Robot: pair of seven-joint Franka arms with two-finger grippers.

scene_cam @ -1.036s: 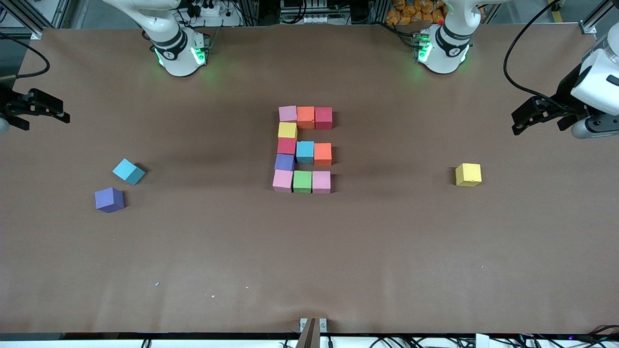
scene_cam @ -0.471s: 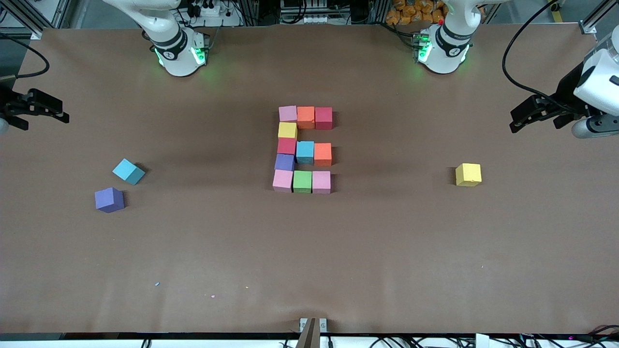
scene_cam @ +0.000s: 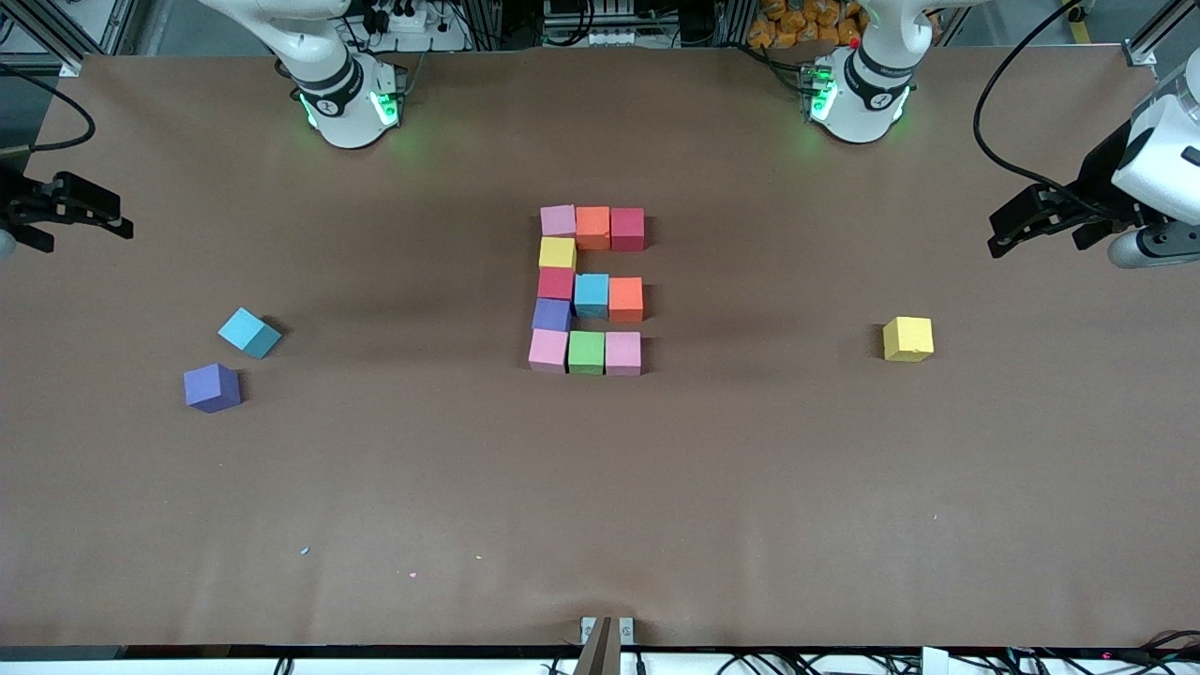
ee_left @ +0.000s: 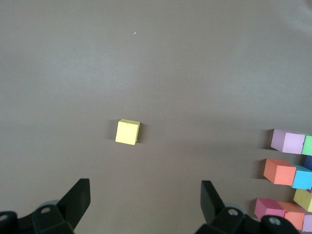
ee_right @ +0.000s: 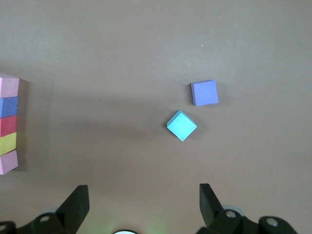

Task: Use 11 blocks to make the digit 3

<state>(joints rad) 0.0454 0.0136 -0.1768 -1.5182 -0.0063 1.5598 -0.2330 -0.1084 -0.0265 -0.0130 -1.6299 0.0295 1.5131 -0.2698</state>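
Note:
The digit figure [scene_cam: 586,291] of several multicoloured cubes lies at the middle of the table: three bars joined by a spine at the right arm's end. Part of it shows in the left wrist view [ee_left: 287,175], and its spine in the right wrist view [ee_right: 9,124]. My left gripper [scene_cam: 1003,239] is open and empty, held up over the left arm's end of the table; it also shows in its own view [ee_left: 145,195]. My right gripper [scene_cam: 117,220] is open and empty over the right arm's end; it also shows in its own view [ee_right: 144,197].
A loose yellow block [scene_cam: 907,338] [ee_left: 127,132] lies toward the left arm's end. A loose light blue block [scene_cam: 248,332] [ee_right: 182,126] and a purple block [scene_cam: 212,387] [ee_right: 204,92] lie close together toward the right arm's end, the purple one nearer the front camera.
My left gripper has shifted very slightly toward the middle of the table. The blocks and my right gripper have not moved.

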